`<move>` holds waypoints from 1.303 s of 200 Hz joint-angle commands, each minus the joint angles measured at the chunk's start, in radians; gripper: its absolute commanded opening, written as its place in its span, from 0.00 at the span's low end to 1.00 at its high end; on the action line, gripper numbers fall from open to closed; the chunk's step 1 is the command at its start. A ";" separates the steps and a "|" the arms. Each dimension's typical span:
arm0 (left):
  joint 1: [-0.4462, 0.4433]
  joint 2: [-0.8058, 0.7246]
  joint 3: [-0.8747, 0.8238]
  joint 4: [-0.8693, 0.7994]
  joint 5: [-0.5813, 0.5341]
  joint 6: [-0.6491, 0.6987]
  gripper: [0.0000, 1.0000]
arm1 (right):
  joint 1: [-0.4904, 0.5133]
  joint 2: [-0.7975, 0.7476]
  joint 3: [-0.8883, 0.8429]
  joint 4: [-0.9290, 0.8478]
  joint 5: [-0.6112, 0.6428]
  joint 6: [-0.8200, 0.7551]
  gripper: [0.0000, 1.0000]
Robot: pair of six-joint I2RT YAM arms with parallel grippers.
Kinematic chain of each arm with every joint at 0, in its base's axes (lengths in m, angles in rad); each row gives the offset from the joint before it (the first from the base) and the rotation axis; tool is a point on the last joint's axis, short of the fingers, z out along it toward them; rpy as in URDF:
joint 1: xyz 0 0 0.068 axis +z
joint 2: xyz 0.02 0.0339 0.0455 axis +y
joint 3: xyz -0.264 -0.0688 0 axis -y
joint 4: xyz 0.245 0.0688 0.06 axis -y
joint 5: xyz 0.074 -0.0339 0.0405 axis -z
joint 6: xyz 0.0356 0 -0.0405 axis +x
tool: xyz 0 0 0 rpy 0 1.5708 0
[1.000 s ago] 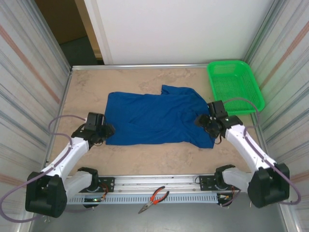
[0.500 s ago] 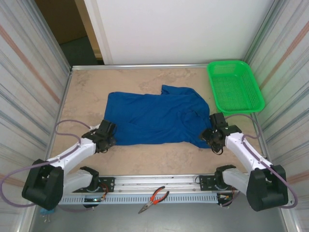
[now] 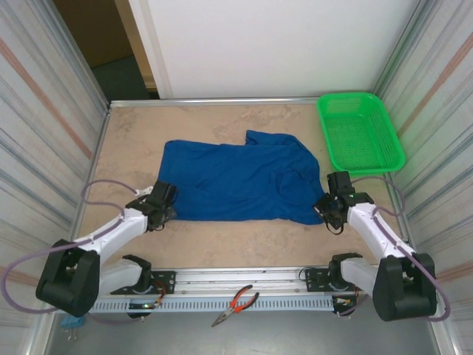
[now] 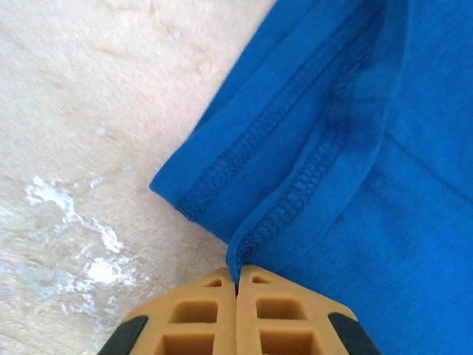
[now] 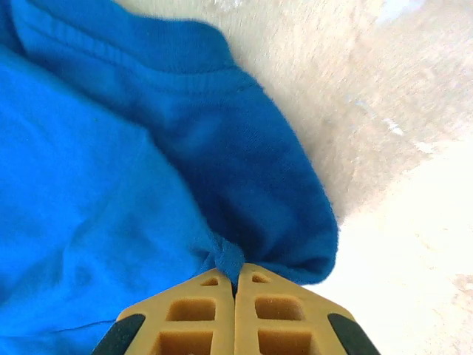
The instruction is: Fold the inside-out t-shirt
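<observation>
Both arms have drawn nearer since a second ago, and their jaws, apart then, have closed. From above, we see the plain royal-blue short-sleeved cotton t-shirt (image 3: 236, 181) spread flat, slightly rumpled, mid-way across the beige marbled table (image 3: 222, 244). Our left gripper (image 3: 167, 208) bites its near left corner, our right gripper (image 3: 324, 213) its near right corner. Far right stands the green plastic mesh basket (image 3: 360, 97), apart from the t-shirt, its mesh floor in plain sight.

At the left wrist, the left gripper (image 4: 236, 271) has its fingers together on the t-shirt's (image 4: 355, 148) stitched hem, overlock seam exposed.

At the right wrist, the right gripper (image 5: 235, 271) pinches a bunched fold of t-shirt (image 5: 111, 185) beside a hemmed edge.
</observation>
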 commanded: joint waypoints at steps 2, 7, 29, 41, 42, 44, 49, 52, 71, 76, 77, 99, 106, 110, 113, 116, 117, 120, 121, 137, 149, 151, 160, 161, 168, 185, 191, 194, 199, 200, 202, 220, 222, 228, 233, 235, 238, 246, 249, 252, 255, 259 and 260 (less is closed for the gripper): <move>0.042 -0.083 0.046 -0.054 -0.008 0.048 0.00 | -0.049 -0.101 -0.009 -0.066 0.039 0.022 0.00; 0.052 -0.095 0.051 -0.062 -0.001 0.058 0.00 | -0.063 -0.118 -0.008 -0.074 0.040 0.022 0.00; 0.098 -0.146 0.073 -0.092 0.024 0.100 0.00 | -0.117 -0.177 -0.002 -0.104 0.038 0.013 0.00; 0.130 -0.162 0.088 -0.100 0.050 0.133 0.00 | -0.145 -0.195 0.012 -0.119 0.033 0.002 0.00; 0.132 -0.162 0.090 -0.101 0.052 0.135 0.00 | -0.148 -0.196 0.014 -0.120 0.033 0.002 0.00; 0.137 -0.164 0.093 -0.102 0.056 0.140 0.00 | -0.152 -0.198 0.016 -0.124 0.033 0.000 0.00; 0.150 -0.166 0.102 -0.104 0.068 0.158 0.00 | -0.162 -0.203 0.023 -0.129 0.033 -0.006 0.00; 0.156 -0.168 0.107 -0.105 0.076 0.168 0.00 | -0.167 -0.206 0.027 -0.131 0.032 -0.009 0.00; 0.194 -0.170 0.151 -0.119 0.109 0.229 0.00 | -0.200 -0.218 0.058 -0.144 0.022 -0.026 0.00; 0.204 -0.170 0.159 -0.115 0.123 0.249 0.00 | -0.205 -0.219 0.065 -0.147 0.022 -0.029 0.00; 0.206 -0.169 0.161 -0.115 0.126 0.252 0.00 | -0.206 -0.219 0.066 -0.148 0.022 -0.030 0.00; 0.235 -0.156 0.191 -0.133 0.189 0.278 0.00 | -0.215 -0.210 0.077 -0.155 0.012 -0.044 0.00; 0.235 -0.154 0.189 -0.138 0.199 0.278 0.00 | -0.215 -0.208 0.075 -0.160 0.007 -0.044 0.00; 0.235 -0.155 0.186 -0.139 0.205 0.277 0.00 | -0.214 -0.208 0.073 -0.162 0.005 -0.044 0.00; 0.235 -0.156 0.182 -0.141 0.210 0.276 0.00 | -0.215 -0.210 0.068 -0.162 0.004 -0.044 0.00; 0.235 -0.159 0.179 -0.141 0.215 0.274 0.00 | -0.215 -0.212 0.064 -0.163 0.002 -0.042 0.00; 0.235 -0.159 0.176 -0.141 0.217 0.273 0.00 | -0.215 -0.213 0.062 -0.164 0.001 -0.041 0.00; 0.235 -0.162 0.171 -0.141 0.222 0.268 0.01 | -0.214 -0.218 0.058 -0.163 0.001 -0.041 0.00; 0.235 -0.163 0.169 -0.141 0.223 0.266 0.01 | -0.214 -0.220 0.057 -0.164 0.001 -0.040 0.00; 0.235 -0.187 0.132 -0.141 0.245 0.239 0.10 | -0.215 -0.248 0.034 -0.174 0.002 -0.034 0.00; 0.235 -0.210 0.103 -0.145 0.258 0.216 0.16 | -0.215 -0.270 0.021 -0.187 0.014 -0.031 0.00; 0.235 -0.213 0.098 -0.146 0.258 0.211 0.16 | -0.215 -0.273 0.019 -0.189 0.016 -0.031 0.00; 0.235 -0.231 0.078 -0.152 0.260 0.192 0.18 | -0.215 -0.284 0.011 -0.194 0.020 -0.031 0.00; 0.235 -0.233 0.076 -0.153 0.261 0.191 0.18 | -0.215 -0.285 0.010 -0.194 0.020 -0.031 0.00; 0.235 -0.246 0.062 -0.157 0.261 0.172 0.20 | -0.214 -0.289 0.004 -0.195 0.019 -0.031 0.00; 0.234 -0.279 0.029 -0.157 0.273 0.135 0.22 | -0.214 -0.288 -0.005 -0.196 0.012 -0.027 0.00; 0.234 -0.287 0.018 -0.151 0.280 0.125 0.22 | -0.215 -0.285 -0.009 -0.193 0.008 -0.027 0.00; 0.234 -0.291 0.012 -0.148 0.283 0.122 0.22 | -0.214 -0.284 -0.010 -0.190 0.005 -0.027 0.00; 0.234 -0.293 0.005 -0.143 0.289 0.118 0.23 | -0.214 -0.281 -0.011 -0.187 0.002 -0.025 0.00; 0.233 -0.294 0.005 -0.143 0.290 0.117 0.23 | -0.214 -0.281 -0.011 -0.187 0.001 -0.025 0.00; 0.232 -0.296 0.001 -0.142 0.292 0.114 0.23 | -0.214 -0.280 -0.013 -0.186 0.001 -0.026 0.00; 0.208 -0.289 -0.011 -0.141 0.299 0.097 0.26 | -0.214 -0.270 -0.015 -0.182 0.001 -0.027 0.00; 0.202 -0.288 -0.012 -0.141 0.298 0.095 0.26 | -0.214 -0.270 -0.015 -0.183 0.001 -0.028 0.00; 0.183 -0.284 -0.016 -0.138 0.289 0.085 0.28 | -0.214 -0.267 -0.015 -0.184 -0.001 -0.030 0.00; 0.166 -0.282 -0.021 -0.134 0.283 0.078 0.29 | -0.214 -0.265 -0.017 -0.185 0.000 -0.030 0.00; 0.159 -0.281 -0.023 -0.133 0.279 0.075 0.30 | -0.214 -0.265 -0.017 -0.186 0.000 -0.030 0.00; 0.149 -0.278 -0.027 -0.128 0.276 0.070 0.30 | -0.214 -0.264 -0.017 -0.188 -0.001 -0.030 0.00; 0.123 -0.269 -0.038 -0.113 0.269 0.056 0.33 | -0.214 -0.264 -0.019 -0.192 0.000 -0.030 0.00; 0.114 -0.266 -0.042 -0.104 0.267 0.051 0.33 | -0.214 -0.265 -0.020 -0.193 -0.002 -0.030 0.00; 0.105 -0.262 -0.047 -0.095 0.266 0.045 0.34 | -0.213 -0.266 -0.022 -0.196 -0.003 -0.029 0.00; 0.096 -0.257 -0.051 -0.086 0.264 0.040 0.34 | -0.213 -0.267 -0.023 -0.198 -0.003 -0.028 0.00; 0.082 -0.251 -0.056 -0.074 0.261 0.034 0.34 | -0.213 -0.269 -0.025 -0.200 -0.002 -0.027 0.00; 0.079 -0.249 -0.057 -0.072 0.260 0.032 0.34 | -0.214 -0.269 -0.025 -0.201 -0.002 -0.027 0.00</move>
